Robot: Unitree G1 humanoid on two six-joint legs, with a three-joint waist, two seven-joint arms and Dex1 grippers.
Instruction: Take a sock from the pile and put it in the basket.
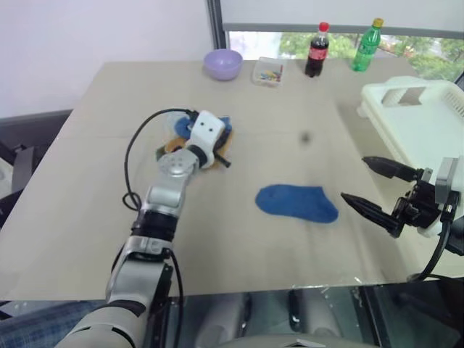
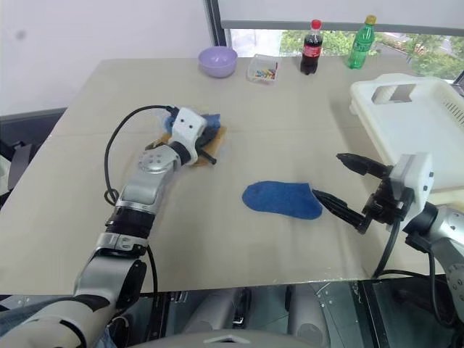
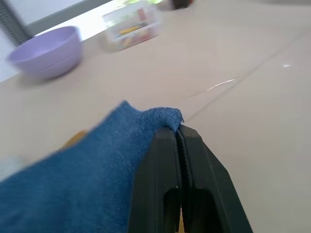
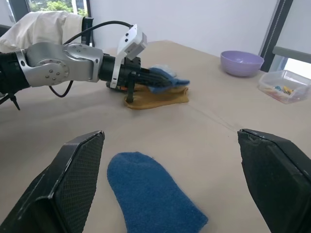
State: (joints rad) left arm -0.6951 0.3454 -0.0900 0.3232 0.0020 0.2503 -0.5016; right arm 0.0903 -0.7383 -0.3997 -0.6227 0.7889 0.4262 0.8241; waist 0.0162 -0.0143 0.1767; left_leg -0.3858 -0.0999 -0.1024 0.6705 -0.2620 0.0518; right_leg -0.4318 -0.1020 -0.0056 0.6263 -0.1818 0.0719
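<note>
My left gripper (image 1: 223, 139) is shut on the edge of a royal-blue sock (image 3: 97, 165), its fingers (image 3: 160, 184) pinching the fabric just above the pile (image 4: 160, 97). A mustard-yellow sock of the pile lies underneath, left of the table's middle. Another royal-blue sock (image 1: 297, 203) lies flat in the middle of the table. My right gripper (image 1: 354, 178) hovers just right of that flat sock, wide open with nothing between its fingers. The cream-white basket (image 2: 406, 109) stands at the right edge of the table, behind the right gripper.
At the far side of the table stand a lilac bowl (image 1: 222, 63), a small clear box (image 1: 268, 72) with coloured bits, a cola bottle (image 1: 317, 49) and a green bottle (image 1: 366, 45). A black cable loops from the left wrist.
</note>
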